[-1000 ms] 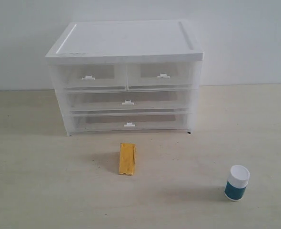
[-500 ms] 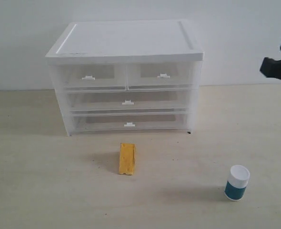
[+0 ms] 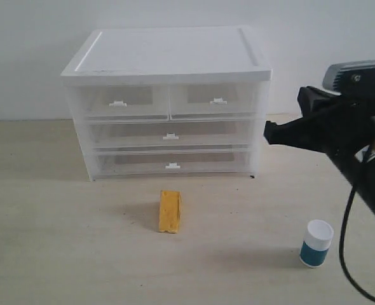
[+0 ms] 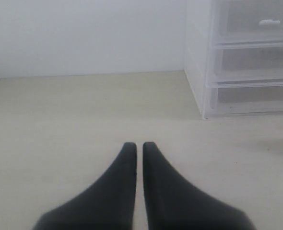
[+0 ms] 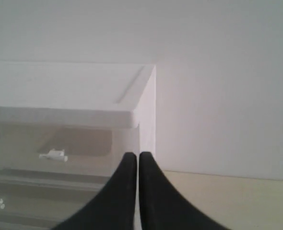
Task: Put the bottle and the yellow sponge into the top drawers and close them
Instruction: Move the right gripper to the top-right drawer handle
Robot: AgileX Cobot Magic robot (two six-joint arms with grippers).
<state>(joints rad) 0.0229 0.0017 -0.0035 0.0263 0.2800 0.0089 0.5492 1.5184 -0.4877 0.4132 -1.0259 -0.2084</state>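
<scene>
Black tapered right end effector (image 3: 268, 135), newly beside translucent plastic cabinet (image 3: 168, 60)

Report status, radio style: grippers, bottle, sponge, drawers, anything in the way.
Left gripper shut, empty, over table. Right gripper shut, empty, by cabinet right side. Bottle and yellow sponge on table, untouched; top drawers closed. Nothing blocking them.

We see the right gripper's (image 5: 137, 156) two black fingers (image 5: 126, 184) pressed together with nothing between them, their tips before the corner of the white-topped cabinet (image 5: 60, 91), whose translucent top drawer (image 5: 84, 143) shows a white tab handle (image 5: 53, 155), with pale wall (image 5: 218, 86) and beige worktop (image 5: 232, 201) alongside.
</scene>
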